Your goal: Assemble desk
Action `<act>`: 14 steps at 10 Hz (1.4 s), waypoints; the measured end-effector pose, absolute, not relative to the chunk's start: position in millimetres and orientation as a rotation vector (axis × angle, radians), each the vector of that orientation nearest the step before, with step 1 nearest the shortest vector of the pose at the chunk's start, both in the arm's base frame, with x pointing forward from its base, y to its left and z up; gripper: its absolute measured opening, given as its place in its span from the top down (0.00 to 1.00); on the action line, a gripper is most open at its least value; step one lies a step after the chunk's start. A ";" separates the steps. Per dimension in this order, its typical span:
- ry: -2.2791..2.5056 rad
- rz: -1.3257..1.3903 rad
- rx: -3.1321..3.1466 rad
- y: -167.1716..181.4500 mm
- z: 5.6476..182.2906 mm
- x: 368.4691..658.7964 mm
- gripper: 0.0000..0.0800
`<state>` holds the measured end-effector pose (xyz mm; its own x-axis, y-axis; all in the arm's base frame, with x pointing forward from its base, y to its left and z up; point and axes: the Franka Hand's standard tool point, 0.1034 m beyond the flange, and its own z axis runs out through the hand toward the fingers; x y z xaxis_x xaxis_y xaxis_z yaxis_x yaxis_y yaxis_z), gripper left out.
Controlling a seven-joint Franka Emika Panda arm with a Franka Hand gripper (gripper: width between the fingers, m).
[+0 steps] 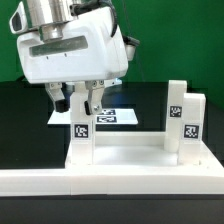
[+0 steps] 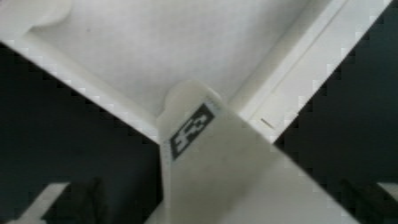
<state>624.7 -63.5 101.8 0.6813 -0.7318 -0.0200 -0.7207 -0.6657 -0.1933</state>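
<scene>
Four legs stood upright on the desk top (image 1: 120, 150) beside the rail (image 1: 110, 182), w/ the gripper (image 1: 84, 102) open over the leg (image 1: 82, 135) at its near corner, approx. one leg left.

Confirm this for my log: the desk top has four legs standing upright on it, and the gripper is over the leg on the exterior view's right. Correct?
Not quite. The gripper is over the leg on the exterior view's left, not the right one. The exterior view shows this. Four legs do stand upright on the desk top.
</scene>
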 end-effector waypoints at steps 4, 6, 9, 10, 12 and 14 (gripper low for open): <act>0.452 -0.170 -3.020 -57.1 102.4 630.1 0.19; 0.187 -0.150 -3.107 -39.5 98.4 633.6 0.19; 0.258 -0.152 -3.102 -44.6 98.4 633.4 0.54; 0.395 -0.151 -3.088 -49.9 98.6 632.9 0.54; 0.632 -0.145 -3.043 -51.5 97.8 632.4 0.64; 0.791 -0.142 -3.001 -52.3 97.5 632.3 0.64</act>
